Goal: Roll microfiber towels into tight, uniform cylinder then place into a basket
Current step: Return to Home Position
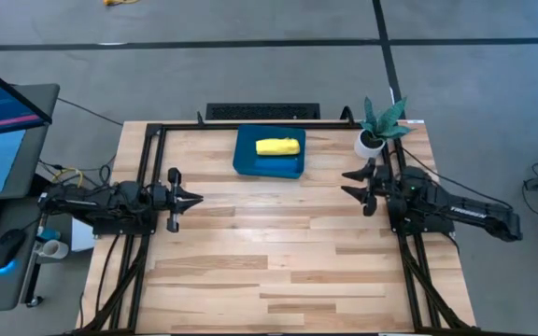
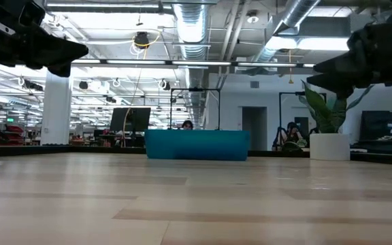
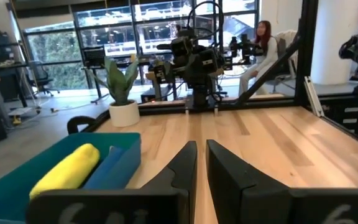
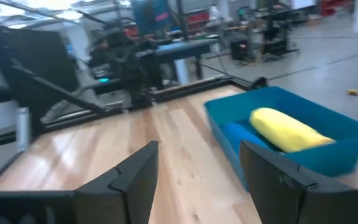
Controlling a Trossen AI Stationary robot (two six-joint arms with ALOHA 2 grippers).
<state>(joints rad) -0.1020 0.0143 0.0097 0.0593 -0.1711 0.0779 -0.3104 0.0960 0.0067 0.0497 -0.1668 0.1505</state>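
Note:
The basket (image 1: 243,157), a shallow dark teal tray, stands at the table's far middle. In it a rolled yellow towel (image 1: 278,147) lies beside a rolled blue towel (image 1: 274,166); both rest on the basket's floor. The rolls show again as the yellow towel (image 4: 288,130) and the blue towel (image 4: 241,134). My left gripper (image 1: 197,198) hovers level at the table's left side, shut, with nothing in it. My right gripper (image 1: 349,183) hovers level at the right side, open and empty. Both point toward the table's middle, well short of the basket.
A small white pot with a green plant (image 1: 372,140) stands at the far right, close behind my right gripper. A dark frame rail (image 1: 250,125) runs along the far edge. Bare wooden tabletop (image 1: 269,252) spreads between the arms and toward the near edge.

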